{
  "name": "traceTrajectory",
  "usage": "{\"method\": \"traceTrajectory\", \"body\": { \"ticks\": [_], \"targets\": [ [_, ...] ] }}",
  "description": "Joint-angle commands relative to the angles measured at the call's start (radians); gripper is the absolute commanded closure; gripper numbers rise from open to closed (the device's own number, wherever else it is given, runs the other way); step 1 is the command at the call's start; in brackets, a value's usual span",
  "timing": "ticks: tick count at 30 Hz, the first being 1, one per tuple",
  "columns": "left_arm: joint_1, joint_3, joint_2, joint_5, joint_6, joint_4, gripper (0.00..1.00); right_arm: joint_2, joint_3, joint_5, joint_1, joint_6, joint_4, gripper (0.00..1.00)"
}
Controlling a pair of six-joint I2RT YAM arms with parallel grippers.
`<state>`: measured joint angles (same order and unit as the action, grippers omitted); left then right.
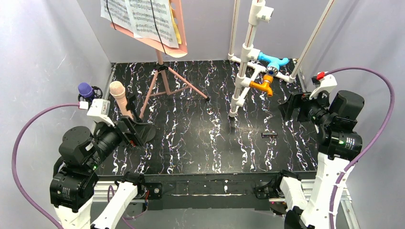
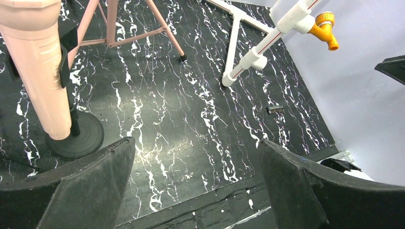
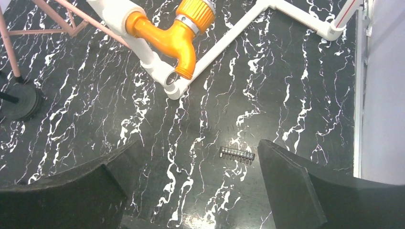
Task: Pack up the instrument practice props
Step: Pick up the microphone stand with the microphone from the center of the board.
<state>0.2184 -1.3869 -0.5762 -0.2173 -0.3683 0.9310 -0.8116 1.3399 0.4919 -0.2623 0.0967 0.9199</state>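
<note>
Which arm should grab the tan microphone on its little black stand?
Left. The open left claw hovers right beside the beige round-headed microphone on the round black stand. The right claw is far across the table, near the orange plastic tap.

White-and-black arms (image 1: 76, 157), purple cables (image 1: 33, 119), black fingers (image 2: 81, 191)

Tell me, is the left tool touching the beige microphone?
Apart. In the left wrist view the beige microphone stands ahead of the open left tool, its black stand base showing between it and the nearer finger.
</note>
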Motion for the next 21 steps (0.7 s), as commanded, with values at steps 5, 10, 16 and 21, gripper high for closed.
{"method": "traceTrajectory", "body": {
  "ticks": [5,10,16,21],
  "targets": [
    [0.004,0.008,0.022,0.054,0.040,0.024,0.00,-0.006,0.012,-0.051,-0.015,-0.048,-0.023,0.00],
    [0.008,-0.002,0.021,0.075,0.061,0.036,0.00,-0.009,-0.007,-0.065,-0.015,-0.051,-0.026,0.00],
    [0.014,-0.015,0.014,0.108,0.089,0.047,0.00,-0.015,-0.029,-0.016,-0.015,-0.002,-0.029,0.00],
    [0.013,-0.088,-0.006,0.139,0.112,0.077,0.00,-0.020,-0.044,0.144,-0.015,0.227,0.050,0.00]
  ]
}}
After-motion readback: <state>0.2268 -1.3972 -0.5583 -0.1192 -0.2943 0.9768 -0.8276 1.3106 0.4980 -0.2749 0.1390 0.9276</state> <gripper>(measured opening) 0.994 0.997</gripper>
